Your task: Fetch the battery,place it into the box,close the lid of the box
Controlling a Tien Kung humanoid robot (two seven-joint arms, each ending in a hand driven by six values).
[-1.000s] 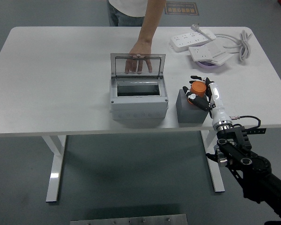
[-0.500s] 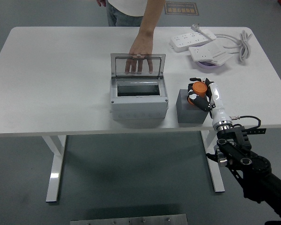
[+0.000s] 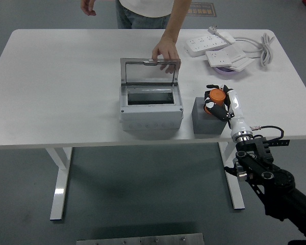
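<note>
An orange battery [image 3: 215, 96] stands on a dark grey block [image 3: 207, 119] right of the box. My right hand [image 3: 217, 102] is shut on the battery, fingers wrapped round it from the right. The grey box [image 3: 151, 108] sits mid-table with its clear lid [image 3: 149, 72] standing upright at the back, inside dark and bare. A person's hand [image 3: 166, 51] rests on the lid's top right edge. My left arm is out of view.
White power strips [image 3: 210, 42] and a coiled white cable [image 3: 265, 47] lie at the back right, over a purple dish [image 3: 227, 71]. The person stands at the far edge, the other hand [image 3: 87, 6] hanging at top left.
The person's hand moved from behind the lid's middle to its top right edge, and the other hand came into view. My right hand tightened slightly on the battery.
</note>
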